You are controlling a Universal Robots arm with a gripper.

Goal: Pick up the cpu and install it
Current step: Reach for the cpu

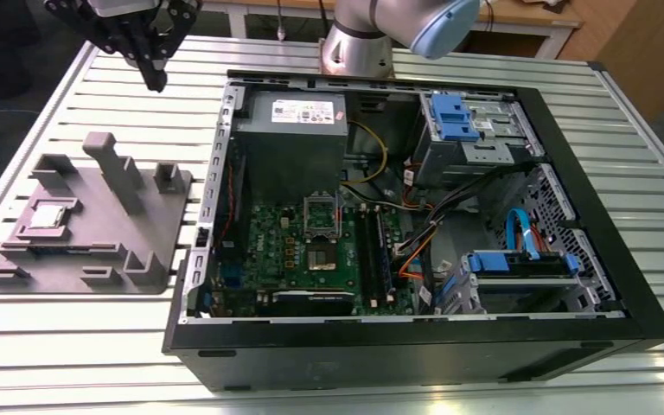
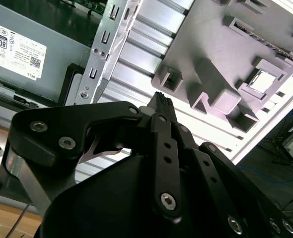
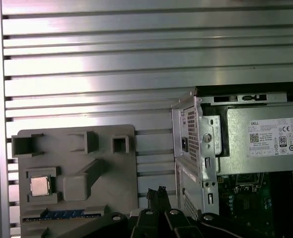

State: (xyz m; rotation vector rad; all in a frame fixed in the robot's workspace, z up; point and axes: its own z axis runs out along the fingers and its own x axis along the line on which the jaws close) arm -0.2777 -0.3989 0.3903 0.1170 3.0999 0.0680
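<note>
Black gripper (image 1: 155, 82), fingertips together and empty, hangs near the grey plastic fixture (image 1: 162, 220); small silver-grey square cpu (image 1: 53, 213) sits in that fixture; grasping it probably wants centred, level alignment.

The arm (image 1: 355, 35) reaches along the worktop's (image 1: 67, 346) far edge; its black gripper (image 1: 155, 79) hangs pointing down, fingers (image 2: 162, 106) pressed together at the tips.
</note>
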